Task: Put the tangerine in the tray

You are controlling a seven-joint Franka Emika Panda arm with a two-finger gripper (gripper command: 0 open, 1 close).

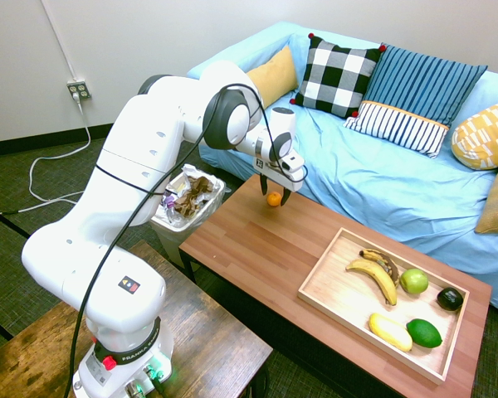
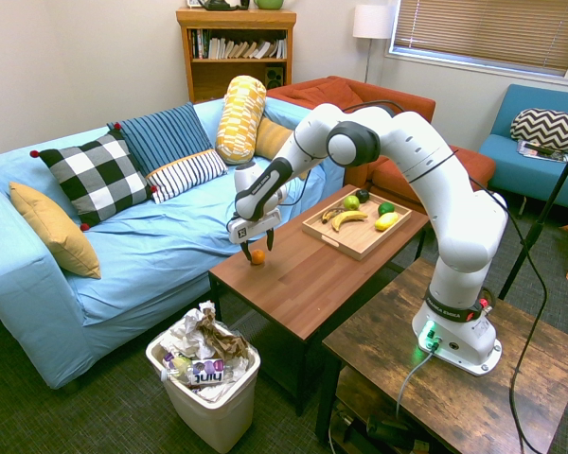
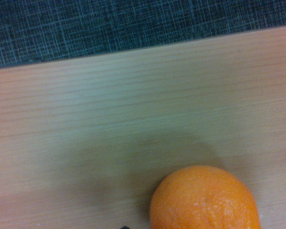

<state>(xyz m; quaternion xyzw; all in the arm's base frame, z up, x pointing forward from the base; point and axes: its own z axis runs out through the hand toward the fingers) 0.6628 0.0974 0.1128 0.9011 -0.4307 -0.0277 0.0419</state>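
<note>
Even, bright indoor light is filling both ext. views; no harsh glare. Wide-angle lenses are bending lines near edges. Wrist view is running soft and slightly blurred, w/ the tangerine point(image 3: 205, 198) casting a faint shadow on the table point(image 3: 133, 119).

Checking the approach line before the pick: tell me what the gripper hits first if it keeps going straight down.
The tangerine: the gripper points down with its fingers either side of it, then the table. Whether they already touch is unclear.
</note>
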